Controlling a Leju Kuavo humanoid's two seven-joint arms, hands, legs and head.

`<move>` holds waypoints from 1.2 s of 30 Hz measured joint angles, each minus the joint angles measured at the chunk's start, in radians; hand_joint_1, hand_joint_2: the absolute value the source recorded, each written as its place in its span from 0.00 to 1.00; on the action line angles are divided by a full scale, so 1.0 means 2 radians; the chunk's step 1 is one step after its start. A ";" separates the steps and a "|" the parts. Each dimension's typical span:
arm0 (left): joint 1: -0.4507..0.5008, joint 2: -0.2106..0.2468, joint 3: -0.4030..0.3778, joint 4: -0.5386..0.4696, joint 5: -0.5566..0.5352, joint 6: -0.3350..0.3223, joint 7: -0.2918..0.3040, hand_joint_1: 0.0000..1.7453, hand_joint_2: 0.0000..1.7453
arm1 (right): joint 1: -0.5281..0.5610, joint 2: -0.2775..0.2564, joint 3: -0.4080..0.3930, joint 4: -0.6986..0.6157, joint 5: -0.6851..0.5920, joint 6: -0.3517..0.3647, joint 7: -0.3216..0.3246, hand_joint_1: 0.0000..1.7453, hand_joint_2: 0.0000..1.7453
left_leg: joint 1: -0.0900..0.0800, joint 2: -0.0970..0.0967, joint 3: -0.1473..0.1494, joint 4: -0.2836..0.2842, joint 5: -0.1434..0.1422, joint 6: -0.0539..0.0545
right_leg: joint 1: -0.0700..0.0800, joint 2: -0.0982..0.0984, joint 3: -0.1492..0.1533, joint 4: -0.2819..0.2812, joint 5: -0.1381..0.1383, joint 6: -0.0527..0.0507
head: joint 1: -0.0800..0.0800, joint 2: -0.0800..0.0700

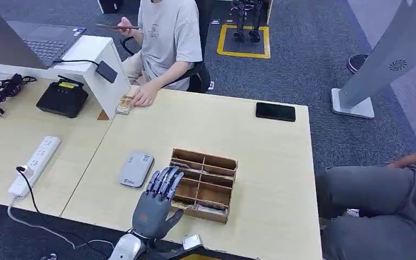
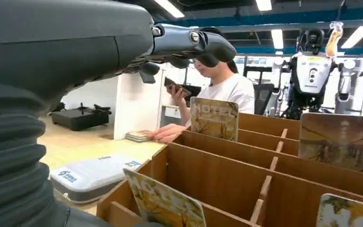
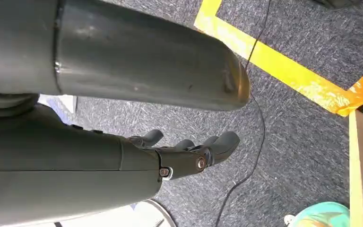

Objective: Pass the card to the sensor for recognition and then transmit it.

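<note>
I am reaching my empty, spread left hand (image 1: 160,197) over the card box (image 1: 223,162) at the tabletop's near edge, a card (image 2: 165,203) next to pinch.

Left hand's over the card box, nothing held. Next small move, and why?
Probably lower the left hand a little and close the fingers on a card standing at the near left of the wooden box. The hand hovers above that side holding nothing, and the grey sensor lies just beside the box.
</note>
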 joint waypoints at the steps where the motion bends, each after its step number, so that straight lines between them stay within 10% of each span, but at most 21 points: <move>1: 0.000 0.001 0.000 0.000 -0.001 0.000 0.002 0.00 1.00 | 0.000 0.000 0.000 0.000 0.000 0.000 0.000 0.00 0.00 | 0.000 0.000 0.000 0.000 0.000 0.000 | 0.000 0.000 0.000 0.000 0.000 0.000 | 0.000 0.000; 36: 0.020 0.030 0.000 0.036 0.033 0.000 -0.040 0.00 1.00 | 0.000 0.000 -0.008 0.000 0.015 0.002 -0.002 0.00 0.00 | 0.000 0.000 0.000 0.000 0.000 0.000 | 0.000 0.000 0.000 0.000 0.000 0.000 | 0.000 0.000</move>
